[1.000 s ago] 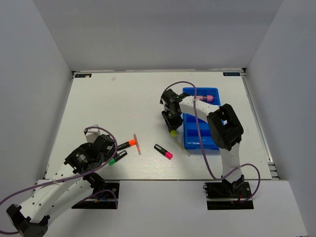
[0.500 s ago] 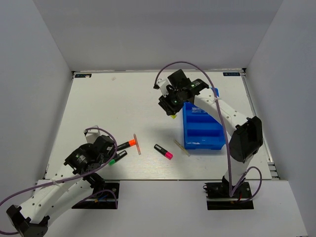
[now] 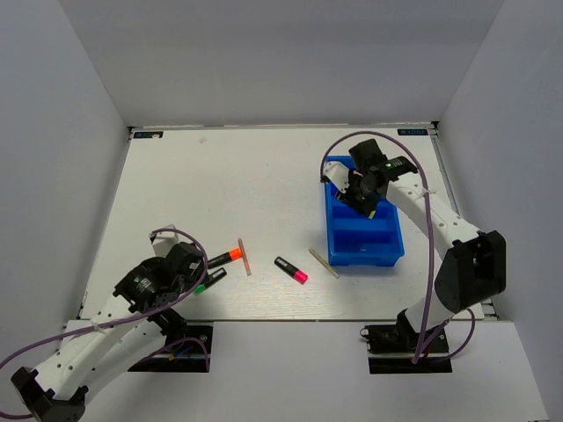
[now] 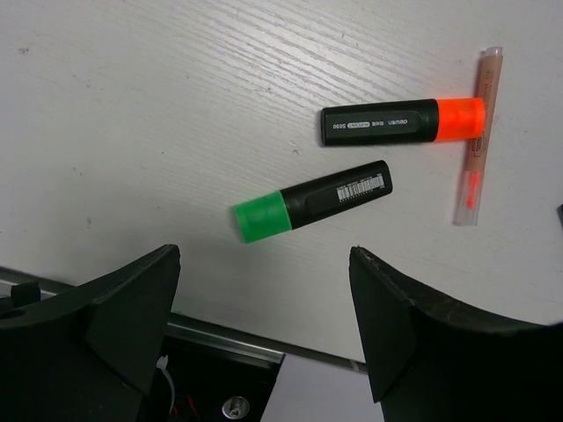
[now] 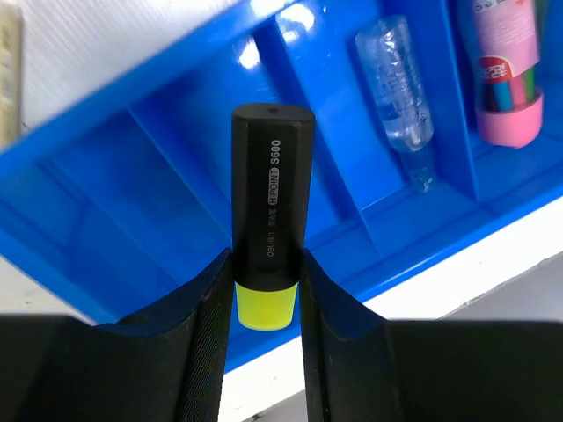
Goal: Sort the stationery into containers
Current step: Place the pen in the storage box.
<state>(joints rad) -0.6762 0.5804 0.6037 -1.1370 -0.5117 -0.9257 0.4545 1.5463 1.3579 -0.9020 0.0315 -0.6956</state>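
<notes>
Yellow highlighter (image 5: 268, 220) is pinched near its coloured end by the right gripper (image 5: 266, 277), jaws partly closed on the barrel, over the blue tray (image 5: 114, 176). Clear bottle (image 5: 396, 97) and pink tube (image 5: 501, 79) lie in neighbouring slots of the tray. Judgement: turn the barrel to run along an empty compartment, lower it between the ribs, then release. A drop from height risks a bounce onto a rib. Left gripper (image 4: 264, 272) is wide open, holding nothing, above the green highlighter (image 4: 312, 200) and orange highlighter (image 4: 400, 121) on the table (image 4: 132, 105).
</notes>
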